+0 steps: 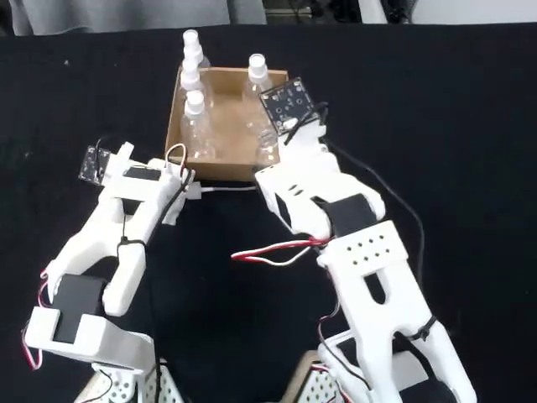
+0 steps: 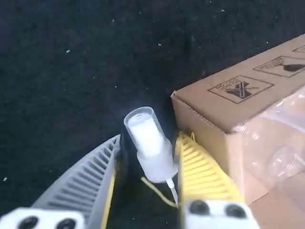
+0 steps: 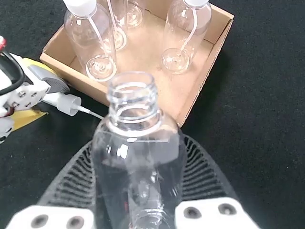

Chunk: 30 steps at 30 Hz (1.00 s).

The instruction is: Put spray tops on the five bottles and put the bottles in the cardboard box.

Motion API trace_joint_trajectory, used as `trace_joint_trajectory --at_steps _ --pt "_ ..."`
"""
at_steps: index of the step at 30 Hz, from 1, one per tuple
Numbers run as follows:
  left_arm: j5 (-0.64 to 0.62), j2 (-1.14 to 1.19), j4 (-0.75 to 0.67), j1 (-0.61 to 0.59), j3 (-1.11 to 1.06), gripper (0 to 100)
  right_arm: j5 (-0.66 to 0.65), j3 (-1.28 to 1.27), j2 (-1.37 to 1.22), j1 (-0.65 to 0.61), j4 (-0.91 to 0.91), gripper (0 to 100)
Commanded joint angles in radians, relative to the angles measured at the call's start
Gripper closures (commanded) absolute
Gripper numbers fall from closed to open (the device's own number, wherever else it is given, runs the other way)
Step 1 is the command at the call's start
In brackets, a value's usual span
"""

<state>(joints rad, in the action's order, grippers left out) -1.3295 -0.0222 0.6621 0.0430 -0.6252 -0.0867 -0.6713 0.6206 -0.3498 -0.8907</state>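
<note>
With the left gripper open around the spray top and the right gripper clamped on the open bottle just before the cardboard box, we fear the thin dip tube may miss the neck and bend.

Bright, even light; small glints on the clear bottle

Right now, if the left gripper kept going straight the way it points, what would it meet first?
Probably the black tablecloth: the left gripper tilts down toward bare cloth, the spray top lying between its open fingers. The cardboard box corner stands close beside that line, so a graze is possible; depth is unclear.
</note>
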Motion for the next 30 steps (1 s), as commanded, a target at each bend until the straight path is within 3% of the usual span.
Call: trace_joint_trajectory --at_steps 1,30 --pt "-0.012 -0.005 -0.011 -0.028 0.007 83 0.006 0.015 0.041 0.015 0.035 95.6" --pt "-0.008 0.044 -0.002 0.001 -0.001 83 0.006 0.013 0.041 0.017 0.037 95.6"
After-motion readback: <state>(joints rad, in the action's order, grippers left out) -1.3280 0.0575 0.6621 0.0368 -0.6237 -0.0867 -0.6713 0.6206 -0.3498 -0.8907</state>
